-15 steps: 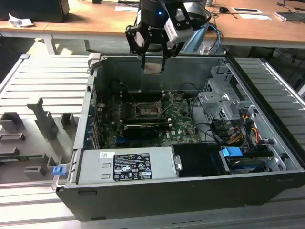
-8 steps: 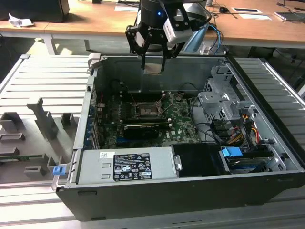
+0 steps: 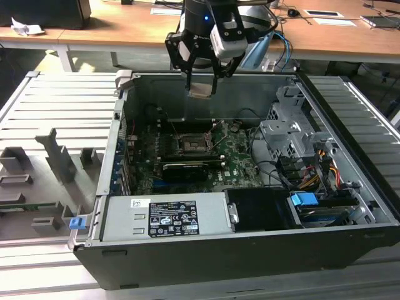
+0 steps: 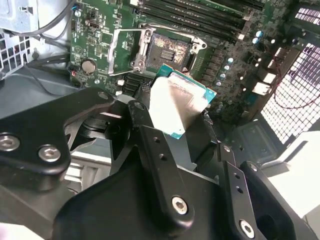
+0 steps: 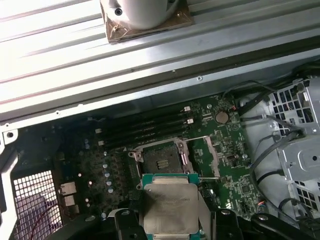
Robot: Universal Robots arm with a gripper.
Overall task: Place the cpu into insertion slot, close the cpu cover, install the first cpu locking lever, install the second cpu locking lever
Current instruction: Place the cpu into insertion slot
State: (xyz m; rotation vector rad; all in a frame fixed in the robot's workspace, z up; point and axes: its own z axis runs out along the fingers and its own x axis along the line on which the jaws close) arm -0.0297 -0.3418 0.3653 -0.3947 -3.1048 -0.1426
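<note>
**So far, only the pick-up is done**

Only one of the four steps reads as finished. Off to one side of the fingers' line, the cpu cover (image 4: pixel 115 50) appears swung open beside the socket, its thin metal frame lifted clear. The locking levers are thin wires and hard to follow, so I cannot tell how they stand. The insertion slot (image 5: pixel 161 161) lies bare well below the fingers, its dark contact field exposed inside the metal rim on the green motherboard (image 3: pixel 237 159). The gripper (image 3: pixel 201 84) hangs above the open computer case (image 3: pixel 250 262). Its fingers (image 4: pixel 150 145) are spread wide on the cpu (image 5: pixel 170 210), clamping it by two opposite edges. By my judgement, seating the chip, closing the cover and setting both levers are all left to do.

The cpu sits flat between the fingertips, apart from everything beneath. It is a small square with a dull silvery metal face, faintly scuffed. A blue-green substrate shows as a thin border around that face. In the exterior view its underside looks pale tan.
</note>
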